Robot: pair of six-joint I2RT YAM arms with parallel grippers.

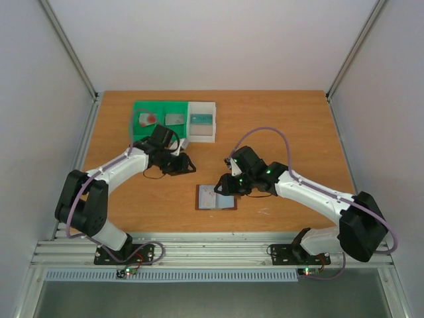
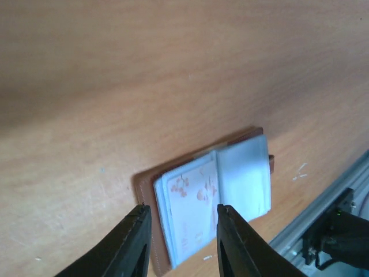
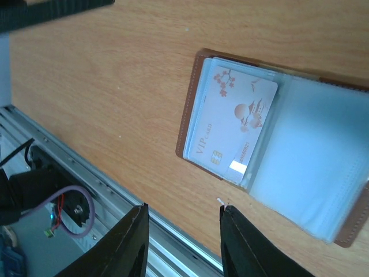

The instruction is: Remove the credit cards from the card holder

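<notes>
The holder (image 1: 216,197) lies open and flat on the bench (image 1: 298,126), near the front edge and roughly midway between the two arms. Its brown cover faces down and its clear blue-grey sleeves face up. A pale card (image 3: 233,130) with a pink blossom print and "VIP card" lettering sits in the sleeve on one half (the other half's sleeves look empty, though the plastic is hazy). A brown tab sticks out at the holder's far corner in the left wrist view.

The left tool (image 2: 183,210) is released, fingers apart with nothing between them. It hangs above the bench, apart from the holder, up and to the left of it in the top view. The right tool (image 3: 183,209) is also released and grips nothing. It hovers close to the holder's upper right corner without touching it, as far as the top view shows.

At the back of the bench a green bin (image 1: 159,106) and a white bin (image 1: 202,106) stand side by side, touching. The green bin holds a red card (image 1: 147,119) in its left compartment and a grey card (image 1: 174,119) in its right. The white bin holds a teal card (image 1: 201,120).
</notes>
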